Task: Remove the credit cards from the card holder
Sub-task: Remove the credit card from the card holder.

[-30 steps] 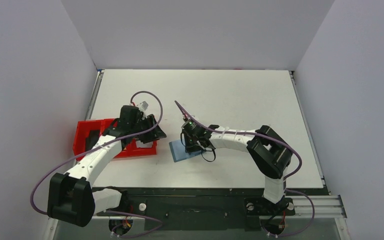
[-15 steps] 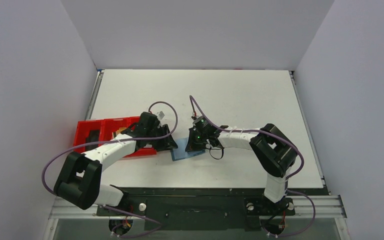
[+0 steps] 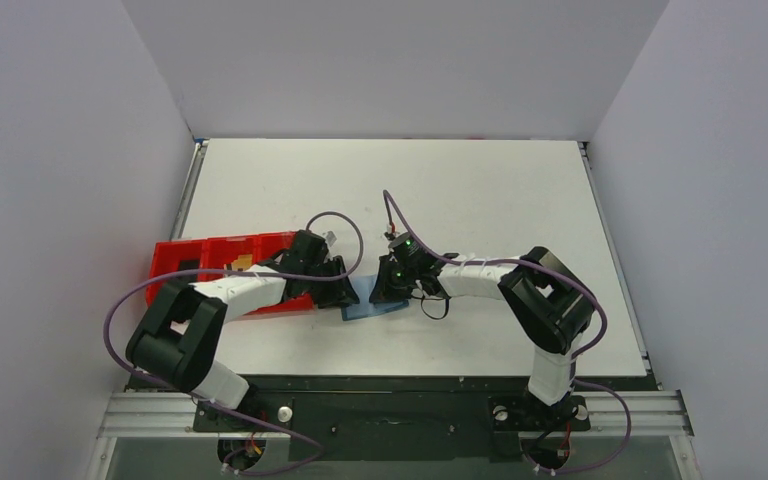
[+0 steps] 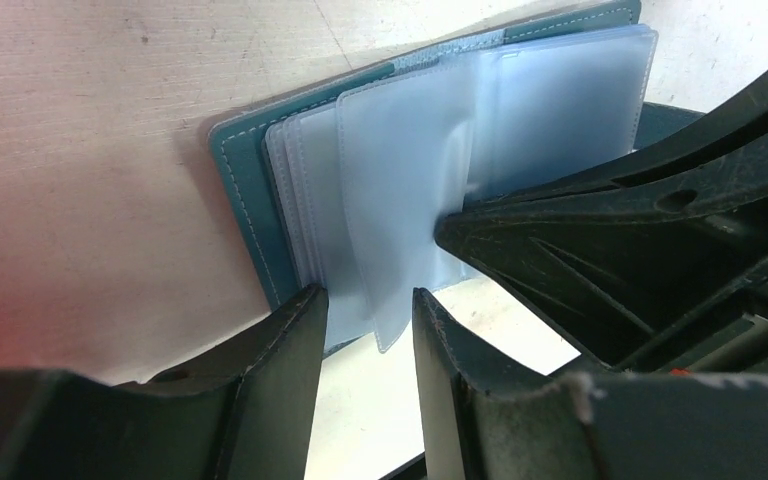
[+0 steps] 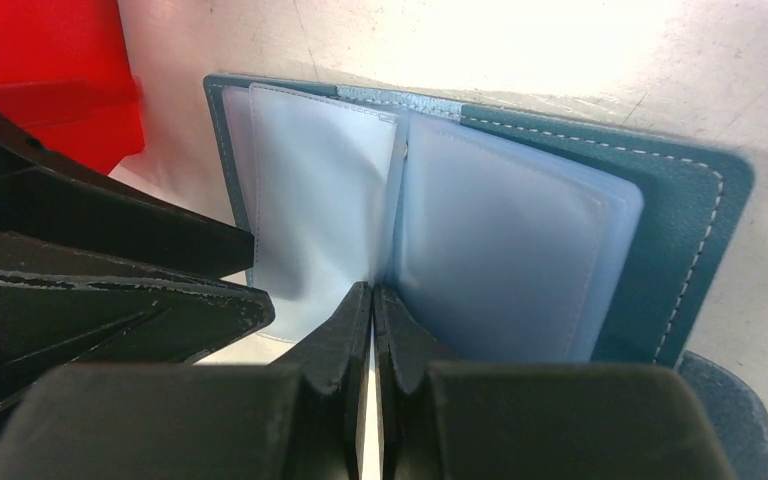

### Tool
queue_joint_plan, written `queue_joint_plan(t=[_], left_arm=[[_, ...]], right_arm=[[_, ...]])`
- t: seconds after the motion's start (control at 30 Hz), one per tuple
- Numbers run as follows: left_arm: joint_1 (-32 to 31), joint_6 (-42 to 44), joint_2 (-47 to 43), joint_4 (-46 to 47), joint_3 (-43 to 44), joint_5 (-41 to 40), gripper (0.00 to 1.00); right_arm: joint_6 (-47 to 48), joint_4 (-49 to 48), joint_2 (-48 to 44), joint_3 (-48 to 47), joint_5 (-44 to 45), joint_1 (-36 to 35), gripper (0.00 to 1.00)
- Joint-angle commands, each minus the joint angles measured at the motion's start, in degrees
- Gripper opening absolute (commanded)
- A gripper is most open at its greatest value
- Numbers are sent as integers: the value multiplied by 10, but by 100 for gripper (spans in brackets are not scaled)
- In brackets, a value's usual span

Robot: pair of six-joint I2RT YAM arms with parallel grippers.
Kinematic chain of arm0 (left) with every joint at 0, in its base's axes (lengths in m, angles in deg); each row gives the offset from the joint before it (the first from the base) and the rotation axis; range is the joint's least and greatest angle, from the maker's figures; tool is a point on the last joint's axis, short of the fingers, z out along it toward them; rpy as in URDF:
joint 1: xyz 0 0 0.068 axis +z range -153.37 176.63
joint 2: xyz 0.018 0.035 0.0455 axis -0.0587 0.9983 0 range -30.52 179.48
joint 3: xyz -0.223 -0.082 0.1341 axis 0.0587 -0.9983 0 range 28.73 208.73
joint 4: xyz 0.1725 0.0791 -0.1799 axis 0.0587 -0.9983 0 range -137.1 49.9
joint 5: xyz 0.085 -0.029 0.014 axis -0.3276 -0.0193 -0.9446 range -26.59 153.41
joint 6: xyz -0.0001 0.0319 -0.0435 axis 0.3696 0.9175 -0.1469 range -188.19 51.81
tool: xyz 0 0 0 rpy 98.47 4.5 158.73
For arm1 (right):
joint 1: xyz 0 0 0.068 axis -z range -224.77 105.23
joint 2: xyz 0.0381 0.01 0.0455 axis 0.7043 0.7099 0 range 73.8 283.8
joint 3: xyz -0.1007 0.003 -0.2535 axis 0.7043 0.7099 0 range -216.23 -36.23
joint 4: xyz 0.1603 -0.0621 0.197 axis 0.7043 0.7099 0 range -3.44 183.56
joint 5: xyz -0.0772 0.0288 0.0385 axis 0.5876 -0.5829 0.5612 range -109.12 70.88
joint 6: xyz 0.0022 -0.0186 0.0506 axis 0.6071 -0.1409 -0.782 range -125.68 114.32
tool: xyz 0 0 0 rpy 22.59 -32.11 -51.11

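Your left arm has swung off the red plastic compartment tray (image 3: pixel 222 245) to the teal-blue stitched card holder (image 5: pixel 680 230), which lies open on the white table (image 3: pixel 480 190) just beside that tray, pale walls around. The left gripper (image 4: pixel 365 310) stands half open astride one clear sleeve (image 4: pixel 400 200). The right gripper (image 5: pixel 372 295) is closed, tips at the fold.

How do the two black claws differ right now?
The left gripper has its jaws apart, straddling the edge of a clear sleeve; the right gripper has its jaws pressed shut. The left gripper reaches in from the red tray side, the right gripper from the opposite side. Both are black and meet over the open card holder.
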Motion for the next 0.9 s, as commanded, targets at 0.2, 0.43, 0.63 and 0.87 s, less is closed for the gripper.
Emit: queue_joint_plan(t=[0.2,0.43,0.63,0.87], left_arm=[[-21,-10,35,50,6,-13,35],[-27,-24,45,69,12,-3,25],[-29,-26,48,74,25,6,12],[-33,-30,53,76,30,2,0]], right_arm=[[5,12,32,24,21,-3,0],[5,9,31,26,18,-3,0],[5,8,30,26,17,-2,0],[4,6,21,26,14,1,0]])
